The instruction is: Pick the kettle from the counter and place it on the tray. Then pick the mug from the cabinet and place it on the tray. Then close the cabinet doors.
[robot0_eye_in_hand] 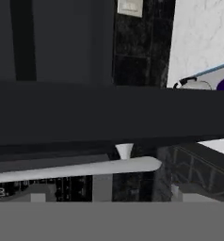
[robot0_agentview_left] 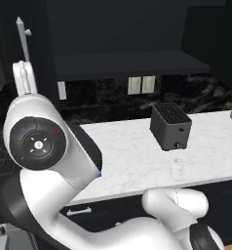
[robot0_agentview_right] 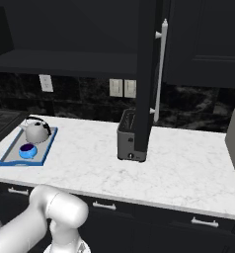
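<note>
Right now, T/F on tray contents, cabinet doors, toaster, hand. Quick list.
1. The kettle sits on the tray. True.
2. The mug is on the cabinet shelf. False: it stands on the tray, in front of the kettle.
3. Both cabinet doors are shut. False: in the right base view one cabinet door stands open, edge-on, its bar handle facing right.
4. The toaster stands on the counter, off the tray. True.
5. The hand grips the mug. False: the hand view looks at a door's bar handle, with kettle and mug far off on the tray.
</note>
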Robot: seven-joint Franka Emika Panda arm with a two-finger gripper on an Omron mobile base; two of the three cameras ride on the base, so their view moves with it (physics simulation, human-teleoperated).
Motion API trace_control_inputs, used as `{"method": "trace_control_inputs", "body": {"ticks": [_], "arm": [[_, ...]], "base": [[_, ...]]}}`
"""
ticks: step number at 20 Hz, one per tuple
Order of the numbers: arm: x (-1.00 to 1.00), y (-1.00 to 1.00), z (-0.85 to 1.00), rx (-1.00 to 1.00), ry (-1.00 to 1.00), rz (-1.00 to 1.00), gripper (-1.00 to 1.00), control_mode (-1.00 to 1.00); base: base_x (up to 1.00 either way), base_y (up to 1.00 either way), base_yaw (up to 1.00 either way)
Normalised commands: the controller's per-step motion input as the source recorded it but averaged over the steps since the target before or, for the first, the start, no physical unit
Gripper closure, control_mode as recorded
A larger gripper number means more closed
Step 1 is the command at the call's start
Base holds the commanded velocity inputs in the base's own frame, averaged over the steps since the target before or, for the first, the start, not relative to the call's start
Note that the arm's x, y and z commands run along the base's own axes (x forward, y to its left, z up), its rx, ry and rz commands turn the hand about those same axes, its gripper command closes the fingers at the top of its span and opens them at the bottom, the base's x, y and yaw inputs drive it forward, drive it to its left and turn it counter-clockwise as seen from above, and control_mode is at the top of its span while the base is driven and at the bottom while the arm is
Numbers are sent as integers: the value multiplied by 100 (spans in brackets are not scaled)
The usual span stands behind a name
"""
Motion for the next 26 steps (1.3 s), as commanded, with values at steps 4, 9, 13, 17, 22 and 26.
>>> {"method": "trace_control_inputs", "body": {"ticks": [4, 9, 13, 17, 22, 26], "arm": [[13, -80, 7, 0, 5, -39, -100, -100], [21, -78, 2, 0, 5, -36, -100, -100], [48, -70, 0, 0, 3, -26, -100, -100], [81, -58, -6, 0, 0, -11, -100, -100], [99, -53, -16, 1, 0, -1, -100, -100], [100, -50, -31, 1, 0, 0, -100, -100]], "base": [[0, 0, 0], [0, 0, 0], [0, 0, 0], [0, 0, 0], [0, 0, 0], [0, 0, 0]]}}
